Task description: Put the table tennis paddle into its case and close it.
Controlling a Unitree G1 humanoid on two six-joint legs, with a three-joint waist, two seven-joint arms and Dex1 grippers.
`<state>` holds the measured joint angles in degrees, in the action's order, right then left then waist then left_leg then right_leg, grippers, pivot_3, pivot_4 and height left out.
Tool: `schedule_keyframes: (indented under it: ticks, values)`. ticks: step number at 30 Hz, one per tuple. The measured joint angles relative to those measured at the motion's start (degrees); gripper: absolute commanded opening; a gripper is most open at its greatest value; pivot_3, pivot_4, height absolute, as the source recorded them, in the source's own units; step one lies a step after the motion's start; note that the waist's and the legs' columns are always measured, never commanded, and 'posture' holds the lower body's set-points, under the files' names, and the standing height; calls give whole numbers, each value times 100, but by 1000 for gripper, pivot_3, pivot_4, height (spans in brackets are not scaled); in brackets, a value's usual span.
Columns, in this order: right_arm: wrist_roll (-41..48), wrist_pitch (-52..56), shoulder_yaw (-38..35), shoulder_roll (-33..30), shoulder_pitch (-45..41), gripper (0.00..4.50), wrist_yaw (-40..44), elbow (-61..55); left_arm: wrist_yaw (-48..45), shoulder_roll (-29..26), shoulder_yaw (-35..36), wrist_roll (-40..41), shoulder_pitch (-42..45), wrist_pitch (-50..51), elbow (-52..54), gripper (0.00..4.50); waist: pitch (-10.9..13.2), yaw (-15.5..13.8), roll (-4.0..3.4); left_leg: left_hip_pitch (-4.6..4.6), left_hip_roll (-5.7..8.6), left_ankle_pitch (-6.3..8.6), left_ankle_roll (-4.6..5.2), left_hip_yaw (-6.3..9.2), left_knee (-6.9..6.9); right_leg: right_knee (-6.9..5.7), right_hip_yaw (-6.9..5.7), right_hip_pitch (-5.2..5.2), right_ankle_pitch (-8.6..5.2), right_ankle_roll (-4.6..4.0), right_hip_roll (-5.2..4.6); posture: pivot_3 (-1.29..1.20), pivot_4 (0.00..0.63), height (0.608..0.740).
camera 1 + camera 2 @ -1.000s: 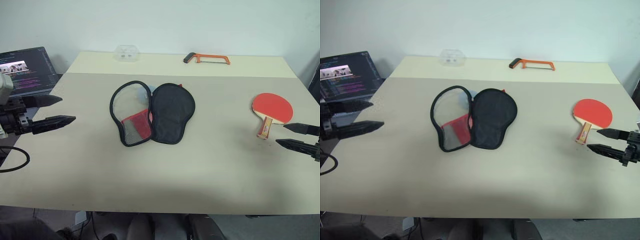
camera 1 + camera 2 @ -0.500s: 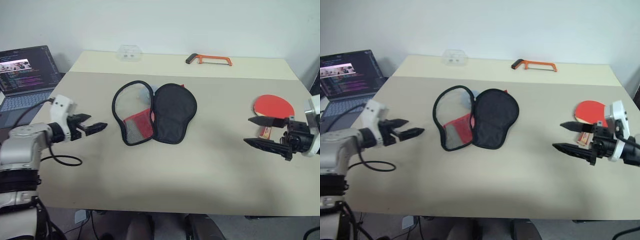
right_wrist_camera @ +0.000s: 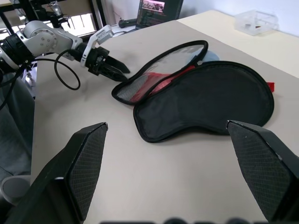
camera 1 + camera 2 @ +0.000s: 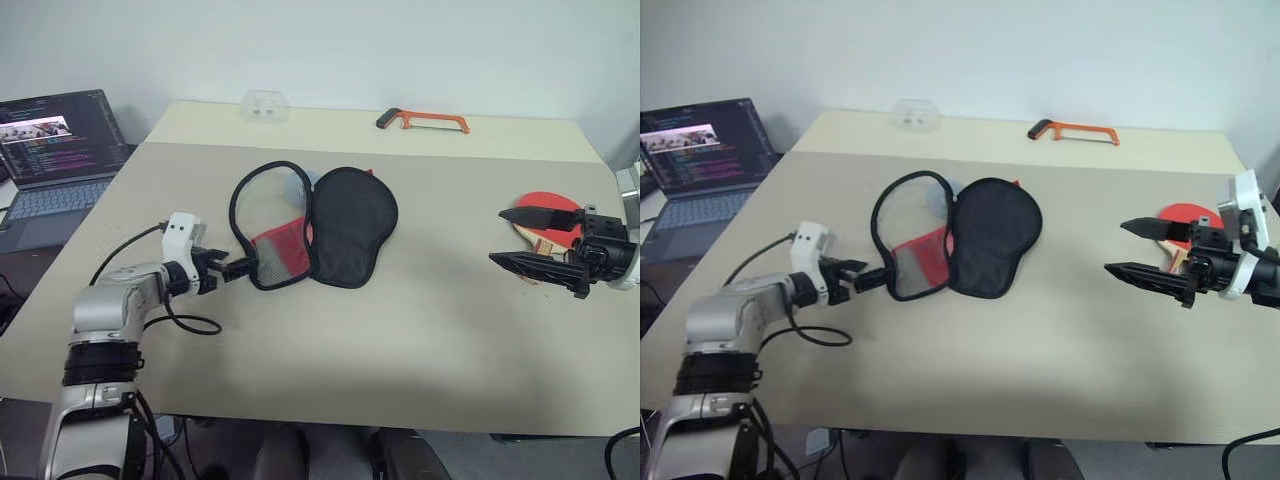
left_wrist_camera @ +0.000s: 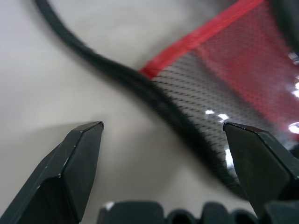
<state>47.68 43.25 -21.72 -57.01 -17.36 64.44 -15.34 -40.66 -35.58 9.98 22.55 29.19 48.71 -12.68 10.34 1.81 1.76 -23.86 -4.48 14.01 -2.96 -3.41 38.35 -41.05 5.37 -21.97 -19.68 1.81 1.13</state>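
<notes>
Left gripper (image 4: 238, 268): jaws spread wide, nothing between them, tips at the handle end of the case (image 4: 312, 227), straddling its black zip rim in the left wrist view. Can't confirm contact. A second ago it was off the worktop's (image 4: 400, 350) left edge; it has come in and down to the case.

Right gripper (image 4: 518, 238): jaws also fully apart, empty, hovering over the worktop near the right edge, just in front of the table tennis paddle (image 4: 546, 212). It has swung in from the right edge and now hides the paddle's handle from the head cameras. Not touching the paddle as far as I can tell.

Case: lying open and flat mid-worktop, clear half with the red mesh pocket toward the left edge, black lining half toward the right. It hasn't moved.

Paddle: red face up, near the right edge, well apart from the case, also unmoved.

Read: only the left arm has finished its approach and nothing is grasped yet. Left looks set to pin or hold the case rim, right has yet to line up on the paddle. Insertion and zip are both still to do.

Clutter: orange hacksaw (image 4: 423, 121) and clear plastic box (image 4: 262, 106) at the far edge, laptop (image 4: 55, 145) off the left edge.
</notes>
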Motion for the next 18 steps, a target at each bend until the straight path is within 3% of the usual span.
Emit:
schedule_keyframes:
  ticks: [13,18]
  values:
    - [-216,-75,369,13,-306,4478,-106,110,1252,850,-44,-80,312,713,506,4500,-2,-52,-3,9,30,2,4,41,41,0,-32,48,2,5,-11,0,150,740]
    - [-339,-147,521,70,-469,4500,-121,232,1510,1032,57,-6,269,898,652,2817,-2,-44,-3,7,37,2,4,49,40,5,-35,51,1,6,-16,0,150,740]
